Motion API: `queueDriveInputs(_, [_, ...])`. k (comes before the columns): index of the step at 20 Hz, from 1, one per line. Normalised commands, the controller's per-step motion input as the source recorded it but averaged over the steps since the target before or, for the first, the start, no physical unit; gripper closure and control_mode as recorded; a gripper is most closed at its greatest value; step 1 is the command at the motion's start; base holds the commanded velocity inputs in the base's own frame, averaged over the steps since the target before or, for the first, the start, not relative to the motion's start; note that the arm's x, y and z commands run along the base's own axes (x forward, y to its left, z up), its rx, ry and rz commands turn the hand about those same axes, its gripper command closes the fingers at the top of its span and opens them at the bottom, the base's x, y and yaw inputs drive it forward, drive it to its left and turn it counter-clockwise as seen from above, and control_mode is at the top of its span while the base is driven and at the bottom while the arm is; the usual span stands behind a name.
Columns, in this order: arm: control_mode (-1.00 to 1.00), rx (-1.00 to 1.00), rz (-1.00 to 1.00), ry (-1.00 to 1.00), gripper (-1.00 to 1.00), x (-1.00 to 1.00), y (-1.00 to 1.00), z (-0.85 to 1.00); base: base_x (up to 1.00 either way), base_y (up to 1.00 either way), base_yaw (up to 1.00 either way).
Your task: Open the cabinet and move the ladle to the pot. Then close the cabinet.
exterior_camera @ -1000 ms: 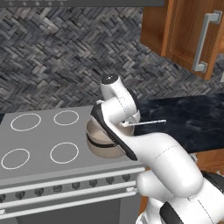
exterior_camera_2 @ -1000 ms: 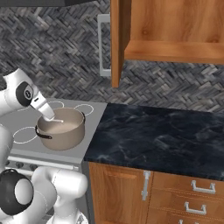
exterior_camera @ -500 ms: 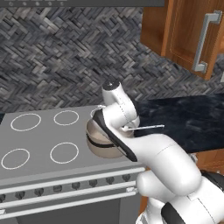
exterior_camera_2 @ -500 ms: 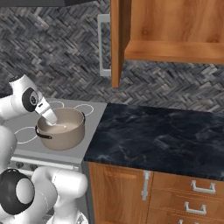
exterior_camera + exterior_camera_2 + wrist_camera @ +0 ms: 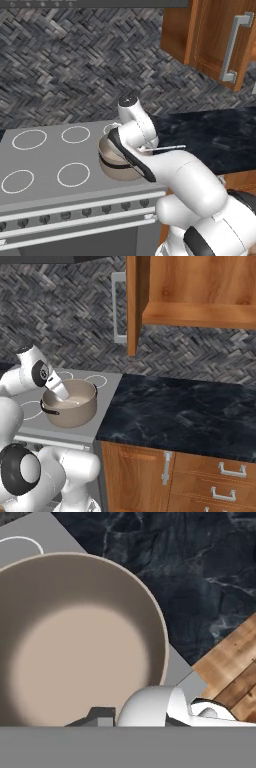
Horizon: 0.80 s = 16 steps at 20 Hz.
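Silvery-white slim ladle pinched tight in the fingers, tipped bowl-down over the wide beige straight-sided pot on the grey stovetop, presumably for dropping in, with warm-brown wooden cabinet open above.

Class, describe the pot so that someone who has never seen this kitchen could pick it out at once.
Find the grey stove left of the black marble counter. On the stove's right side, beside the counter, stands the pot. It is wide, round, beige with a lighter inside, and the one raised vessel among flat white burner rings.
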Motion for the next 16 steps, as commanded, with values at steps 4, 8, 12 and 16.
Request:
queueDriveInputs(4, [-1.0,0.01,0.0,0.01,1.0,0.19,0.0,-0.12,0.0,0.0,0.0])
queueDriveInputs(8, [-1.0,0.02,0.0,0.02,1.0,0.17,0.0,-0.11,0.0,0.0,0.0])
queueDriveInputs(12, [-1.0,0.02,0.0,0.01,1.0,0.06,0.0,-0.11,0.0,0.0,0.0])
queueDriveInputs(16, [-1.0,0.0,0.0,0.02,-1.0,0.0,0.0,-0.21,0.0,0.0,0.0])
